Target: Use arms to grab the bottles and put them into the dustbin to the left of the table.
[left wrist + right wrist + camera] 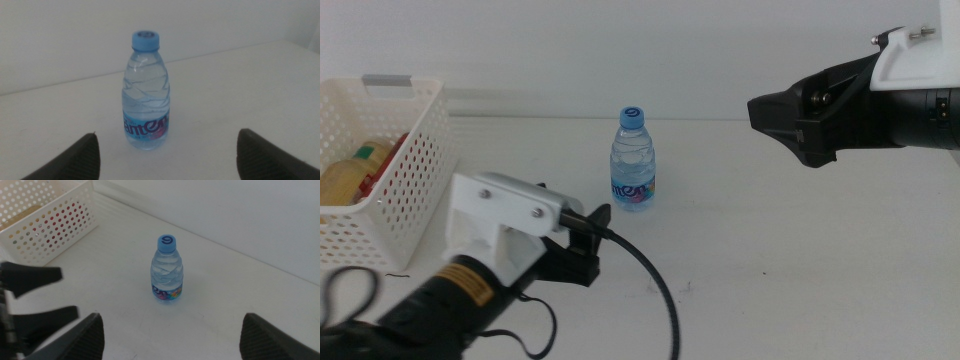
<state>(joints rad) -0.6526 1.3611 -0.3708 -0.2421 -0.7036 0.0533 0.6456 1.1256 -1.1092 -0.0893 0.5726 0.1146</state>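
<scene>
Upright water bottle (634, 160) stands just beyond the open left gripper (582, 243), nearer it than the raised, open right gripper (790, 118)

Plain white wall (620, 50) (evenly lit) behind.

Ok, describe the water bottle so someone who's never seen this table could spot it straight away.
On the white table, look right of the white perforated basket at its left edge. The small clear water bottle stands upright alone near the middle, ahead of the left gripper. Its blue cap and blue label mark it out; nothing else stands on the open tabletop.
</scene>
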